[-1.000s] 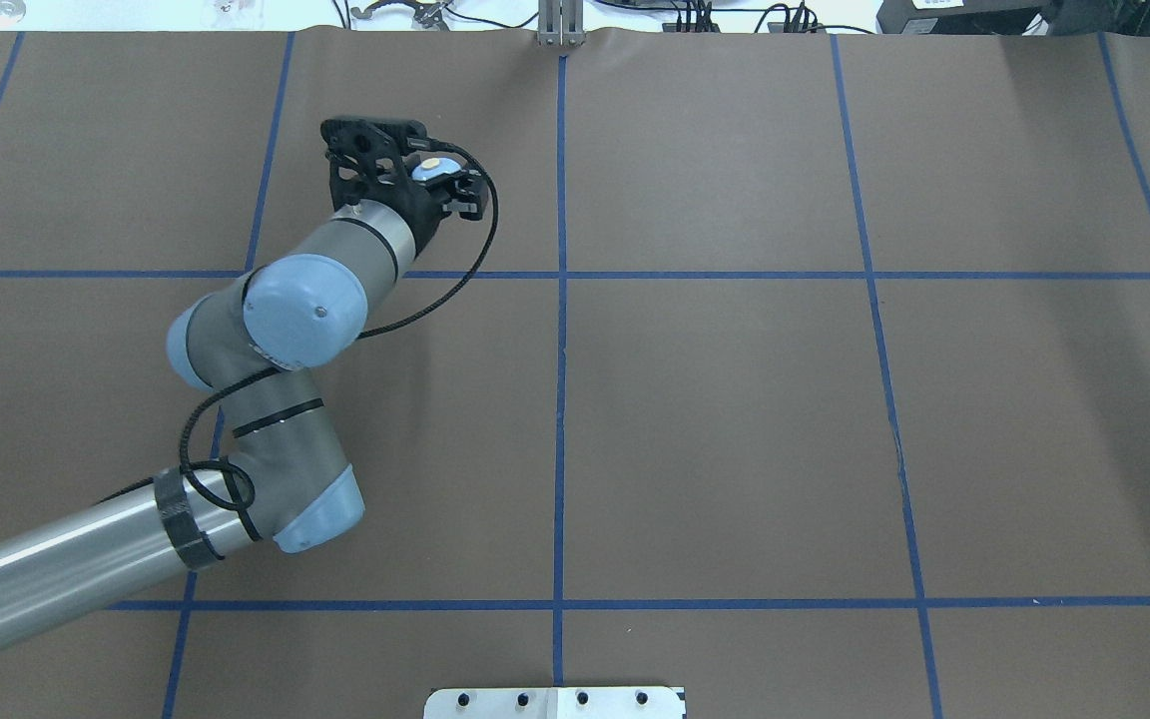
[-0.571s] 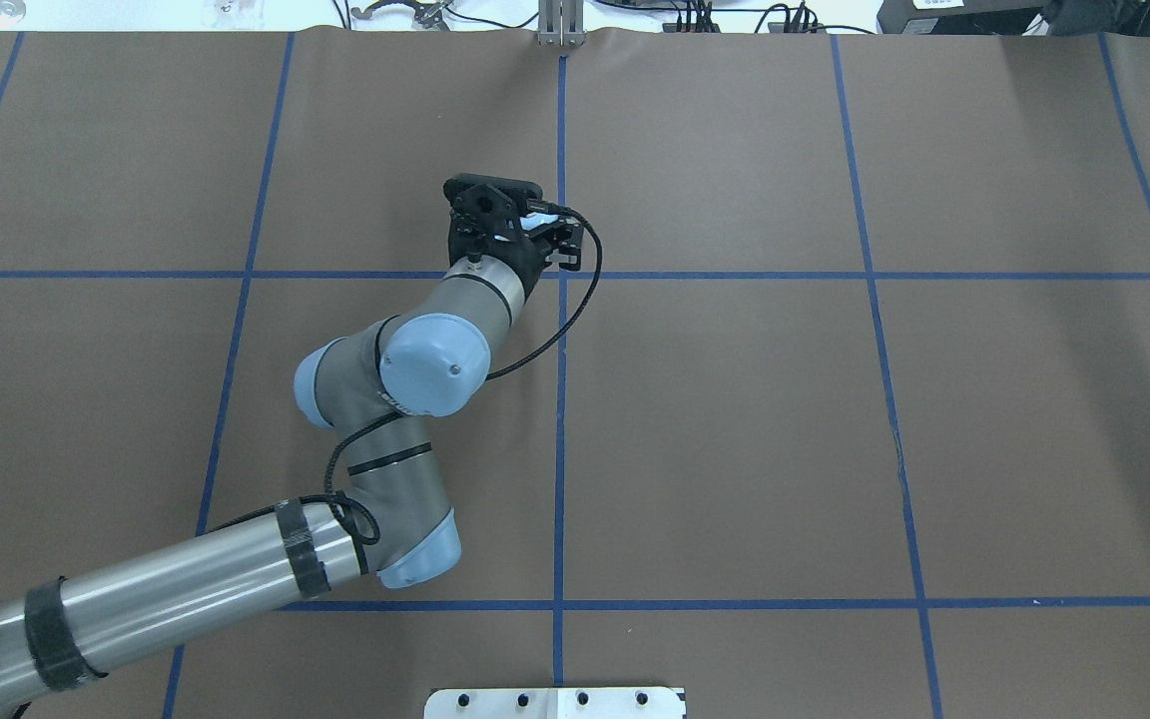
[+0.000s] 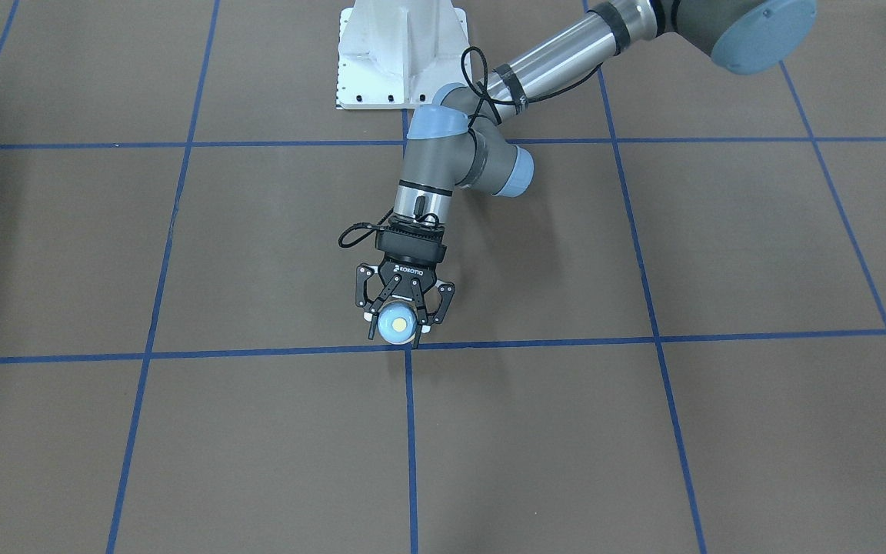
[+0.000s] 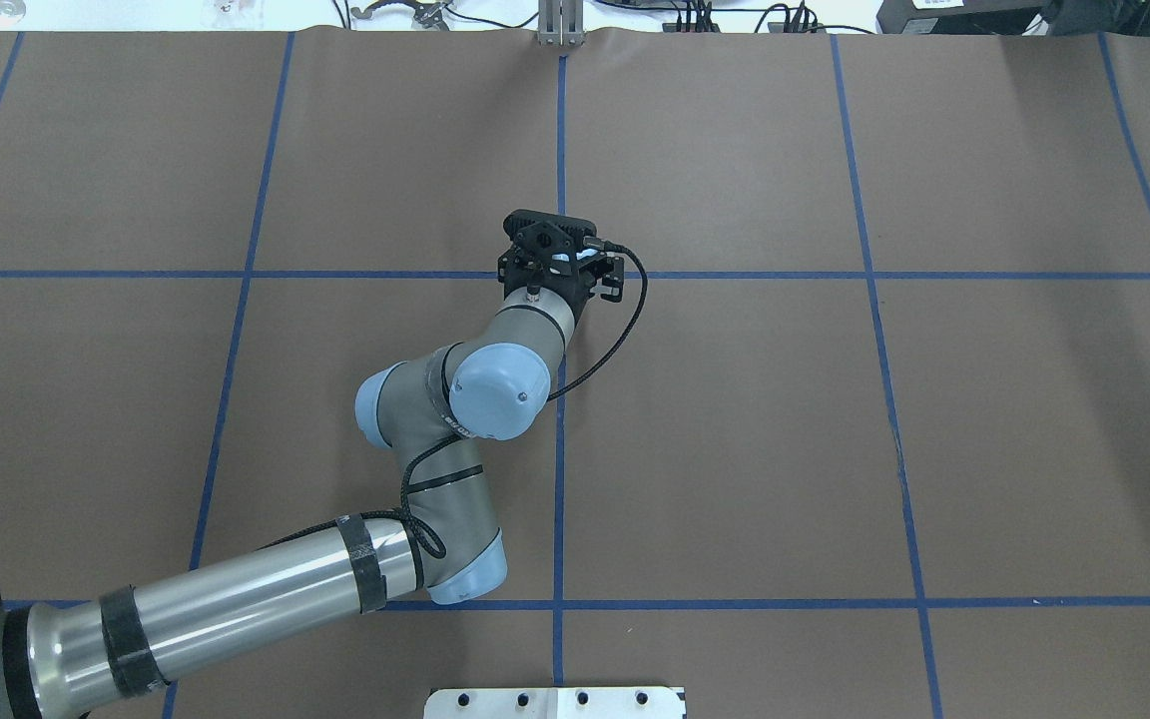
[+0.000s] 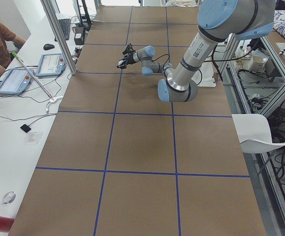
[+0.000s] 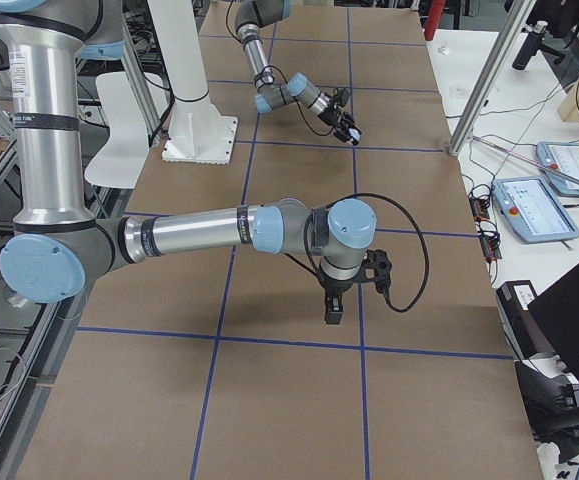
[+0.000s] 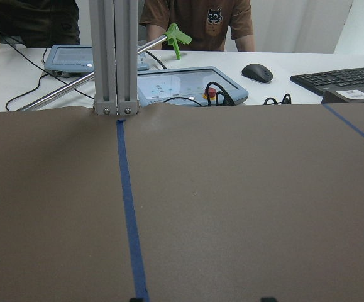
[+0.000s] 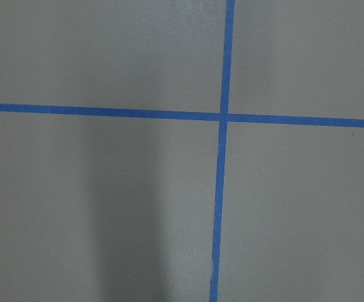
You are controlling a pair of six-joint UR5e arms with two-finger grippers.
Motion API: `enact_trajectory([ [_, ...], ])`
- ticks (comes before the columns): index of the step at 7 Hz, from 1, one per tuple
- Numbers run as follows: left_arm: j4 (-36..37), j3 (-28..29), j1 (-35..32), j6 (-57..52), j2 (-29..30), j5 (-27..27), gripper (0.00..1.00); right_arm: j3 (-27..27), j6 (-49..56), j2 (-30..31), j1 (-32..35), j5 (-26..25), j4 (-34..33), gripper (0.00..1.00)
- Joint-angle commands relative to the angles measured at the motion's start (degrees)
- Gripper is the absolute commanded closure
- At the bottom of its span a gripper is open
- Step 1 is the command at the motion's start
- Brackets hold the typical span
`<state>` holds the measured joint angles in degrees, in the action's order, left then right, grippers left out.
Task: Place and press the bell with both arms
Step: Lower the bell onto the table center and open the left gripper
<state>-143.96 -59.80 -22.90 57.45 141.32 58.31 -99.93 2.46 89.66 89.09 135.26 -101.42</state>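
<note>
The bell (image 3: 396, 328), a light-blue dome with a cream button, sits between the fingers of my left gripper (image 3: 397, 333). The gripper is shut on it, just on the robot's side of the blue tape crossing (image 3: 410, 344) at the table's middle. In the overhead view the left gripper (image 4: 563, 262) covers most of the bell. The left wrist view shows the brown mat, not the bell. My right gripper (image 6: 332, 314) shows only in the exterior right view. It points down above the mat, apart from the bell, and I cannot tell whether it is open or shut.
The white pedestal (image 3: 401, 54) stands at the robot's side of the table. An aluminium post (image 7: 114, 56) stands at the far edge, with control tablets (image 7: 191, 85), a keyboard and an operator behind it. Blue tape lines grid the brown mat (image 4: 735, 429).
My left arm has swung right and toward the robot, carrying the bell from the far-left cell to the central tape crossing. The gripper stays shut on it.
</note>
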Motion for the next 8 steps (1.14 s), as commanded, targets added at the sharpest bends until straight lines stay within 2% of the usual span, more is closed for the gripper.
enact_trajectory([
  [1,-1.2,1.4,1.7,0.0,0.1,-1.5,1.0,-0.2,0.0,0.1,-0.1,0.0,0.0,0.0],
  [4,-1.1,2.4,2.2,0.0,0.4,-1.6,1.0,-0.2,0.0,0.1,0.0,0.0,0.0,0.0],
  [5,-1.2,2.4,2.2,0.0,0.4,-1.6,0.91,-0.2,0.0,0.1,0.0,0.0,0.0,0.0],
  [6,-1.2,2.4,2.2,0.0,0.5,-1.5,0.4,-0.3,0.0,0.0,0.0,0.0,0.0,0.0],
  [7,-1.3,2.3,2.4,0.1,0.5,-1.6,0.0,-0.2,0.0,0.0,0.0,0.0,0.0,0.0],
  [8,-1.8,2.1,2.9,0.1,0.5,-1.6,0.0,-0.3,0.0,0.0,0.0,0.0,0.0,0.0],
])
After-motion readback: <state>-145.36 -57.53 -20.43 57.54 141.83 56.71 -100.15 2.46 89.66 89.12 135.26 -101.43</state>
